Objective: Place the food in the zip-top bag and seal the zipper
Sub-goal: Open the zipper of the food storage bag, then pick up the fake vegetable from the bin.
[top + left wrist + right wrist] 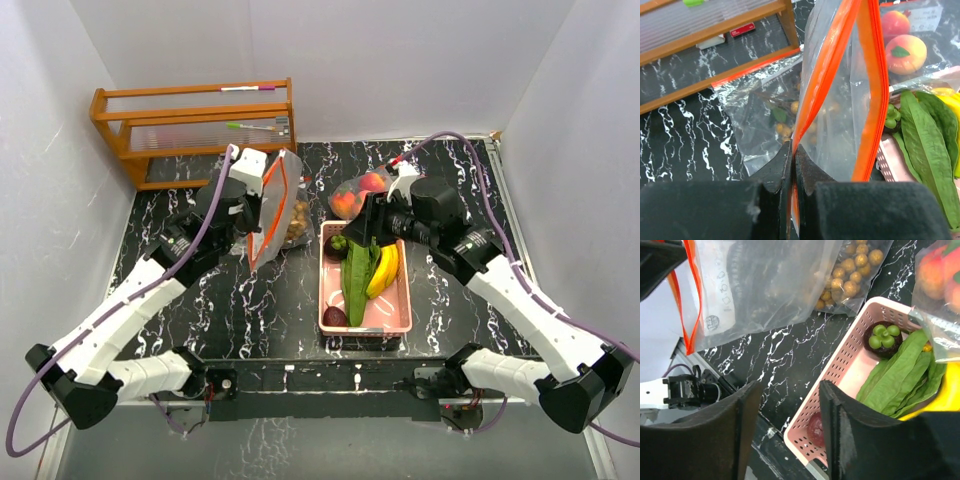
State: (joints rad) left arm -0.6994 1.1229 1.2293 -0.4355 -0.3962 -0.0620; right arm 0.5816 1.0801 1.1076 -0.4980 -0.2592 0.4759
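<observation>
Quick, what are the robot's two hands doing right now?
Left gripper: closed, pinching the clear plastic zip-top bag with the orange zipper.
Right gripper: open, holding nothing.

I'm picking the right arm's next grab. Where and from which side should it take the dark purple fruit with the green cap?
Probably from straight above. The dark purple fruit sits cap-up near a corner of the pink basket, walls close by and green leaves against it. Close the right gripper across its round body, below the cap.

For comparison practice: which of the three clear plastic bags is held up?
The orange-zippered bag pinched by the left gripper; the other two lie on the table, holding tan longans and orange-red fruits.
</observation>
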